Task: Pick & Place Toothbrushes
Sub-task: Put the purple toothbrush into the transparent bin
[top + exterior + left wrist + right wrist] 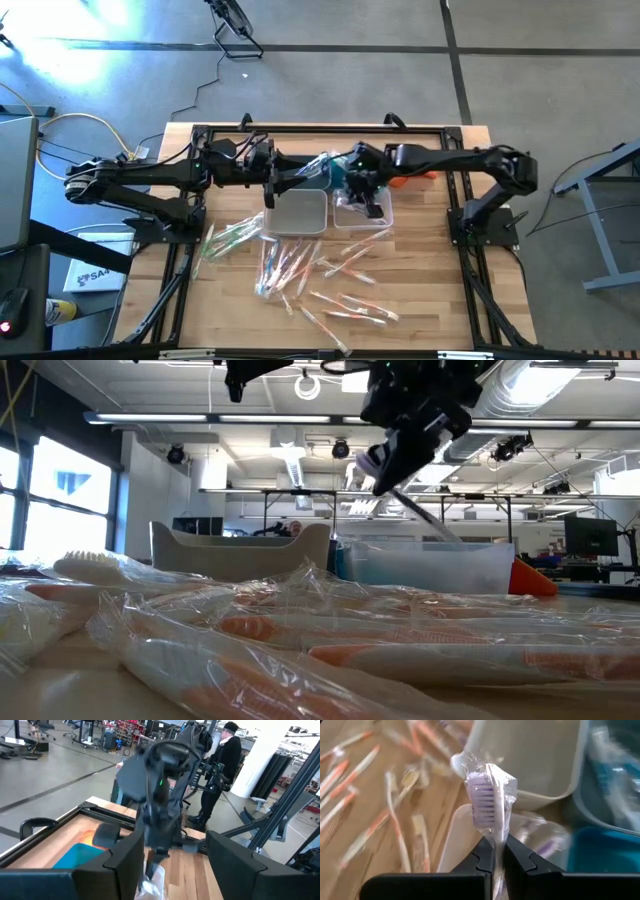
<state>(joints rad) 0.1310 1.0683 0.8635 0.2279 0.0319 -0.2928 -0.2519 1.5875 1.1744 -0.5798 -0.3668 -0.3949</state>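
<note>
While right gripper (pixel 498 862) pinches thin whitish toothbrush in clear crinkly wrapper (pixel 492 802) by handle, we judge it light, stiff, wrapper slippery; mid-handle hold suits. Purple bristle head points away from fingers, long axis in line with them. We see it over small pale rectangular bins (pixel 300 210). Left gripper (pixel 272 178) waits alongside, fingers spread, empty.

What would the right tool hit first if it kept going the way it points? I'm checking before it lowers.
Most likely the pale bin right under it. The right tool, shut on a wrapped purple-bristled toothbrush, points down at that bin, which seems to hold similar brushes. Depth is unclear.
</note>
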